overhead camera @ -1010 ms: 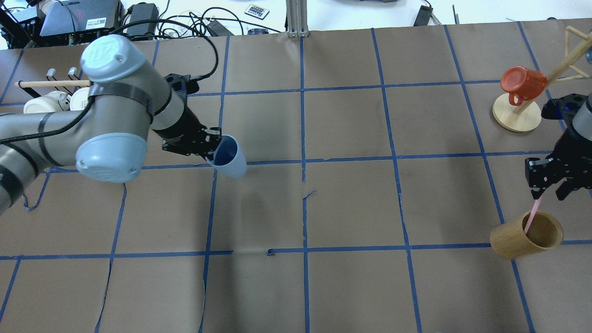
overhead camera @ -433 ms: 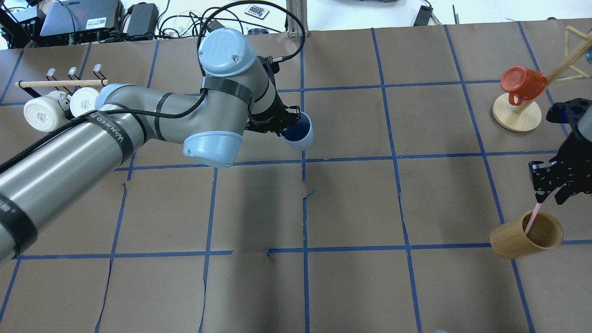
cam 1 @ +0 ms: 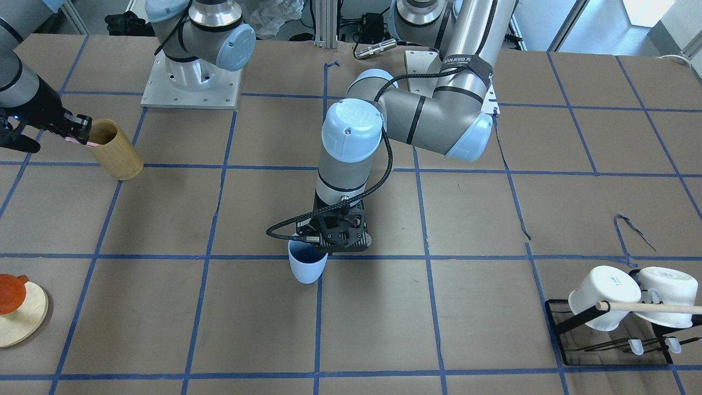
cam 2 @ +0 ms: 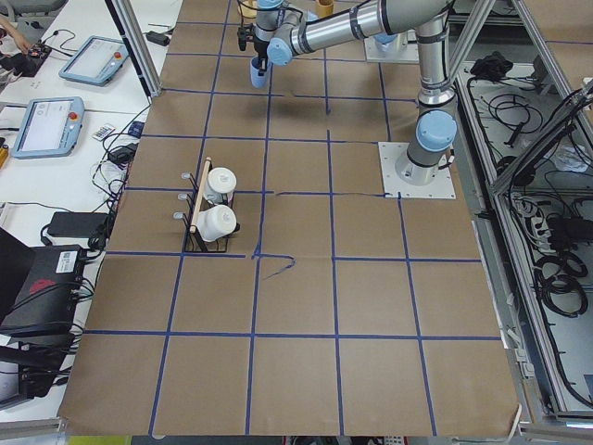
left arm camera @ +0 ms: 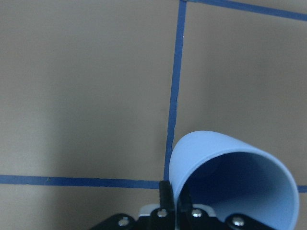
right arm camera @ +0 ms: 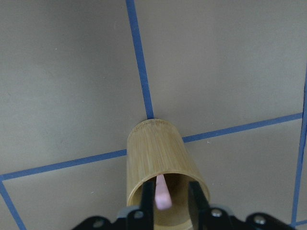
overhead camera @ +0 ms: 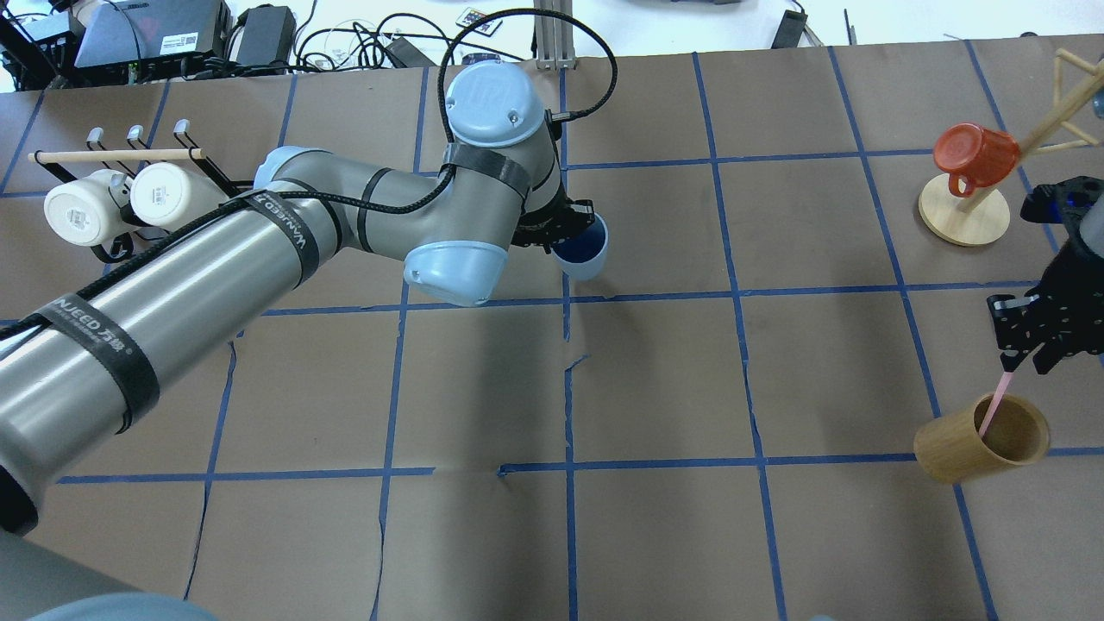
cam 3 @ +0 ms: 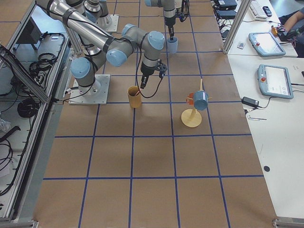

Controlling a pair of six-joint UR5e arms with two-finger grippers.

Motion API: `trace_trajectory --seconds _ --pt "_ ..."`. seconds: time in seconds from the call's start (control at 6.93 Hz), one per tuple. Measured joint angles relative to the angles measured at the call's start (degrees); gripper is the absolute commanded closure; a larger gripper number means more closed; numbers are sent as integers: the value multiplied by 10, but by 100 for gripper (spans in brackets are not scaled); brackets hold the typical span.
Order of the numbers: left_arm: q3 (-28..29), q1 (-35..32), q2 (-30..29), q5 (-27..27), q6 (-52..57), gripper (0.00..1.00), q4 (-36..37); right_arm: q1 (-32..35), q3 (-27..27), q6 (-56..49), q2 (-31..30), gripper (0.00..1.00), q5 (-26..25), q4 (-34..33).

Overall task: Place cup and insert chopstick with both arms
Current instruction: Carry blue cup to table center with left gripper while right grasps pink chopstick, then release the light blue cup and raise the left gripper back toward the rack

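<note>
The left arm point(overhead camera: 216, 259) reaches far out over the middle of the worktop point(overhead camera: 690, 388). It bends at the elbow, and its wrist points down. The left gripper point(overhead camera: 565, 240) has its jaws closed on the rim of a light blue plastic cup point(overhead camera: 588, 252). The right gripper point(overhead camera: 1020, 355) points down too, its jaws part open around a thin pink chopstick point(overhead camera: 996, 398).

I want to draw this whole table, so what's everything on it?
blue cup: one, pale blue, mid-table, gripped at rim
chopstick: one, pink, leaning in the bamboo holder
bamboo holder: one, tan, robot's right
mug tree: one, wooden, robot's right
red mug: one, on the tree
white mugs: two, on black rack, robot's left
table: one, brown, blue tape grid
left gripper: black, shut on the blue cup
right gripper: black, at the chopstick's top
</note>
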Motion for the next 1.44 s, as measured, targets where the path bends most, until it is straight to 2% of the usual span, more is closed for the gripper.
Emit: trace_trajectory --seconds 0.14,0.43,0.72,0.87,1.01,1.44 --pt "0 -1 -6 -4 -14 42 -1 0 0 1 0 67 14 -5" --pt "2 -2 -4 -2 -63 8 0 0 0 2 4 68 36 -12" --pt "10 9 24 3 -89 1 -3 0 -2 1 11 75 36 -20" --pt "16 22 44 3 -87 0 -21 0 -3 2 11 74 34 -22" --pt "22 46 69 4 -61 0 -61 -1 -4 2 12 74 33 -20" --pt "29 137 171 17 124 0 -202 -1 -5 2 12 74 33 -14"
